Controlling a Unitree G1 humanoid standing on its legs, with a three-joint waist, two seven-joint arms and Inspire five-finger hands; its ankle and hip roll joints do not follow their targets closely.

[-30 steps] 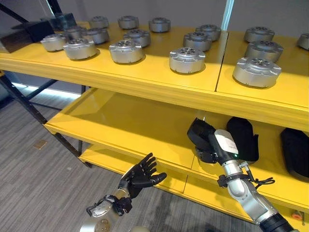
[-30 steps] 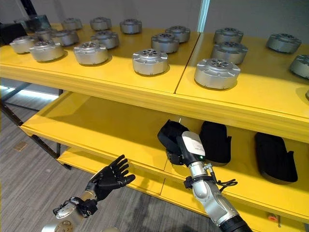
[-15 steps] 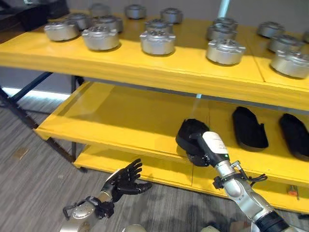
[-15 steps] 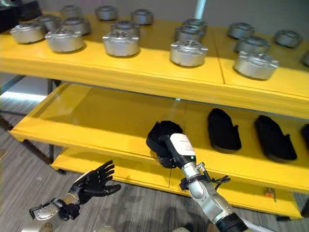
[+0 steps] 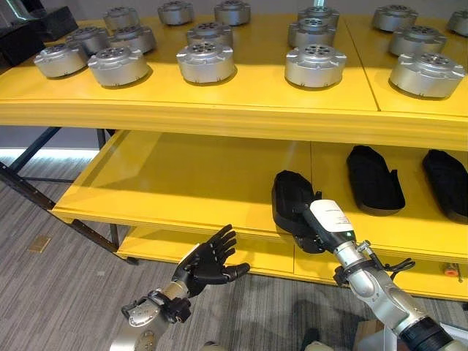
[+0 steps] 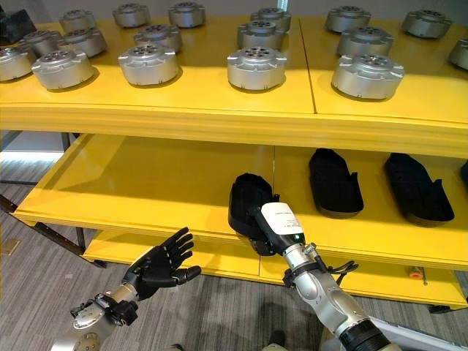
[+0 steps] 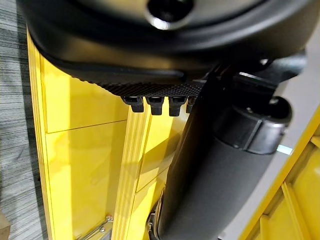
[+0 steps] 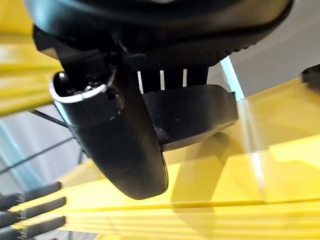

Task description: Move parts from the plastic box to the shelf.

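Note:
My right hand (image 5: 316, 228) is shut on a black moulded part (image 5: 289, 196) at the front of the yellow middle shelf (image 5: 190, 183). The part lies low over the shelf, just left of the seam between two boards. In the right wrist view the thumb (image 8: 120, 145) and the fingers clamp the black part (image 8: 197, 112) above the yellow board. My left hand (image 5: 210, 260) hangs open and holding nothing below the shelf's front edge, fingers spread.
Three more black parts (image 5: 374, 180) (image 5: 447, 184) lie further right on the middle shelf. Several round silver metal parts (image 5: 314, 66) stand on the top shelf (image 5: 241, 110). A lower yellow shelf (image 6: 219, 259) sits underneath, over grey floor.
The camera has shifted. My right hand still grips the black part at the middle shelf's front, now lower over the board. The left hand stays open below the shelf.

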